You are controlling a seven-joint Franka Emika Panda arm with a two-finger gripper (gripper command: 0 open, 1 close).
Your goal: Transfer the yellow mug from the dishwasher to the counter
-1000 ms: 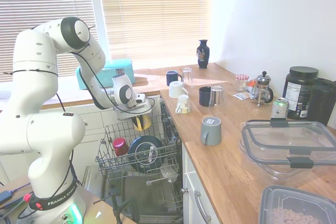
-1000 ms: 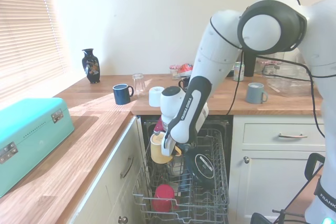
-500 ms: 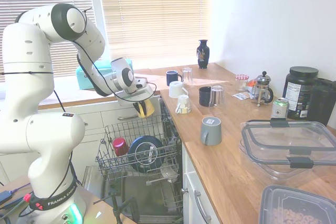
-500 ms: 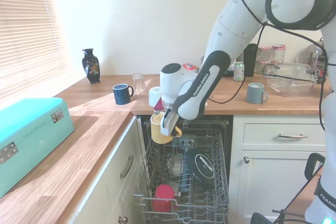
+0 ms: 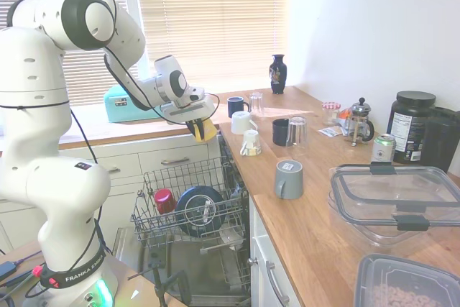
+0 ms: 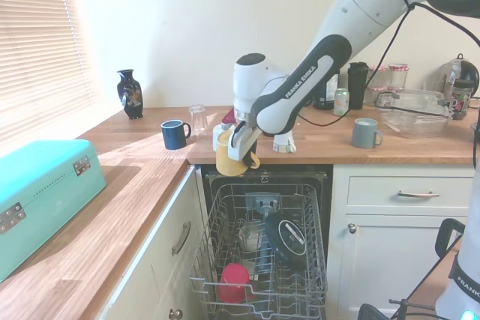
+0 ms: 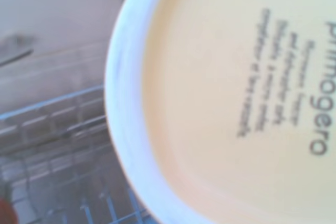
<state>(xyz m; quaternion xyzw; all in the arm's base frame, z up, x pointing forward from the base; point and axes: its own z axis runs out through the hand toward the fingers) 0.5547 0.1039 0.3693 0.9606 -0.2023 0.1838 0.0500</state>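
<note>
Small bright yellow ceramic mug (image 6: 234, 159) with glossy glaze and side handle hangs in the air above the open dishwasher (image 6: 262, 260), level with the front edge of the light-brown wooden butcher-block surface (image 6: 150, 207), touching neither. Tool (image 6: 238, 140) pinches the mug near its top end; mug tilted, handle pointing sideways. Wrist view: pale round mug base (image 7: 231, 98) fills the picture, whitish ring around a yellow disc, blurred dark print sideways on it; grey wire rack (image 7: 58, 145) out of focus behind.

Dishwasher rack is thin grey wire with upright tines; holds a small red cup (image 6: 234, 282) near the front and a round dark plate (image 6: 289, 237) standing on edge.

White arm (image 5: 136, 80) reaches from the high shoulder down and across, forearm angled downward, wrist bent over the rack's back edge.

Surface has plank grain; on it a dark blue mug (image 6: 175, 134), a clear glass (image 6: 198, 119), a grey mug (image 6: 364, 133) well apart, and a turquoise box (image 6: 37, 200) with metal latches.
</note>
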